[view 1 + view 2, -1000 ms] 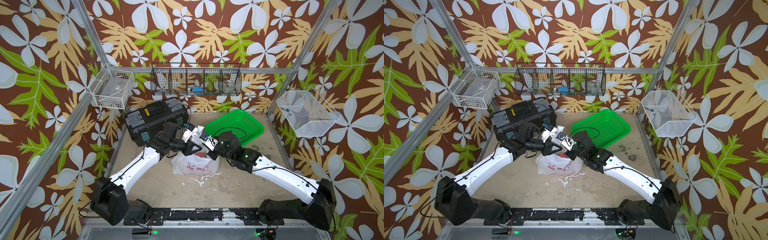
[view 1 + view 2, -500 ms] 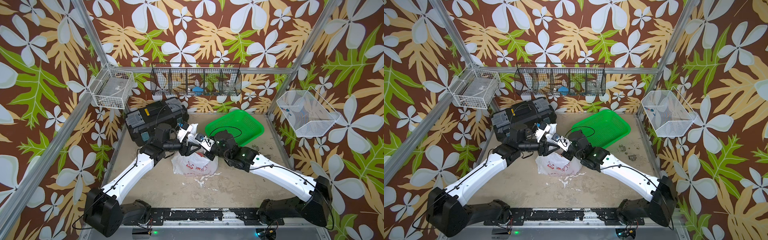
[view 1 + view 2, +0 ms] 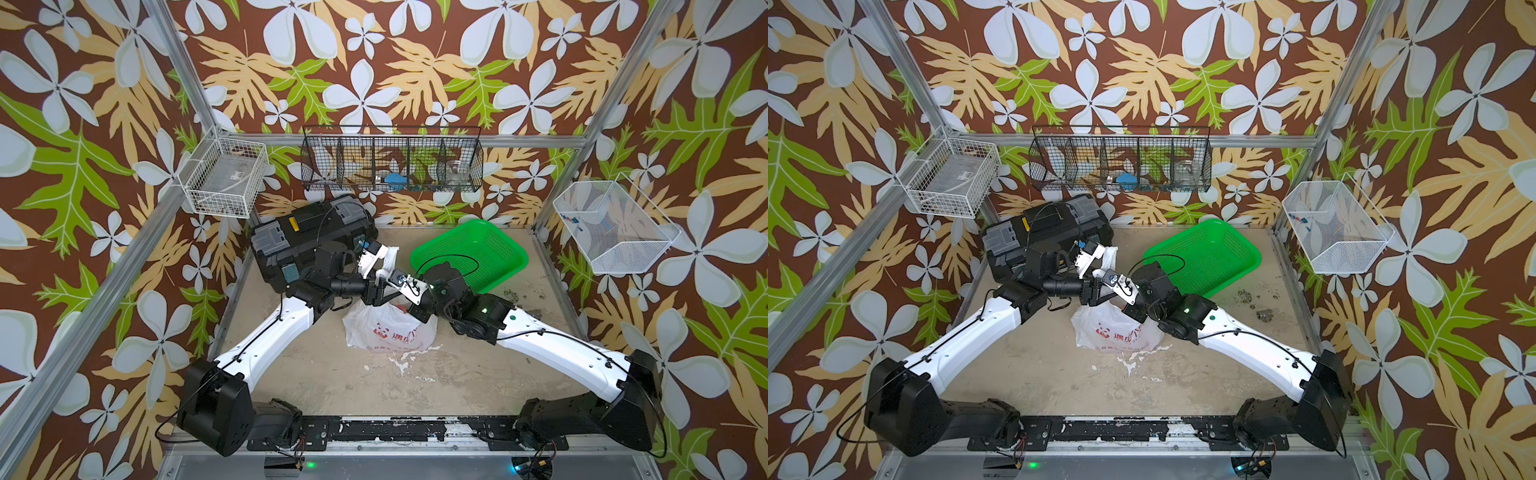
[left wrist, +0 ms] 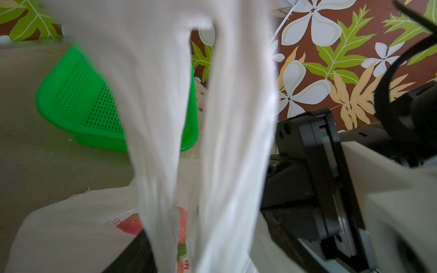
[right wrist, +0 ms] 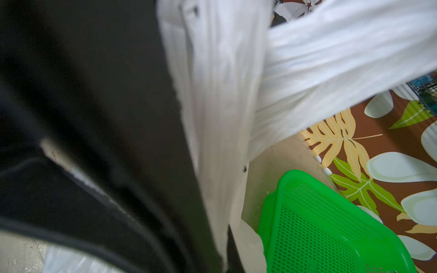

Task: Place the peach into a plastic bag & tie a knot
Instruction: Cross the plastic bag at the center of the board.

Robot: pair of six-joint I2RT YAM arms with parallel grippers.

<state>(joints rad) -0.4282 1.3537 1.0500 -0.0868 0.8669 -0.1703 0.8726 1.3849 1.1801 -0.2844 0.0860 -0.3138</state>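
left end effector [image 3: 380, 296]: part open; white straps fill the left wrist view and both top views are crowded there. right end effector [image 3: 395, 286]: closed; a strap runs taut through the right wrist view, but the pinch point is hidden, so a hold is likely, not confirmed. the two sit nearly touching, just above the bag [image 3: 388, 330], which rests on the counter [image 3: 332, 374] between case [image 3: 311, 232] and basket [image 3: 469, 253]. handles [image 4: 160, 141] rise from the bag and drape over the left end effector. peach [image 4: 128, 225], judged from a pink-red patch through the bag wall, is inside. no knot seen yet. risks: draped strap snags on the left end effector when the arms part; a hard pull lifts the light bag and rolls the peach out of the untied mouth; thin plastic stretches or tears; strap slips from the closed jaws; end effectors collide.
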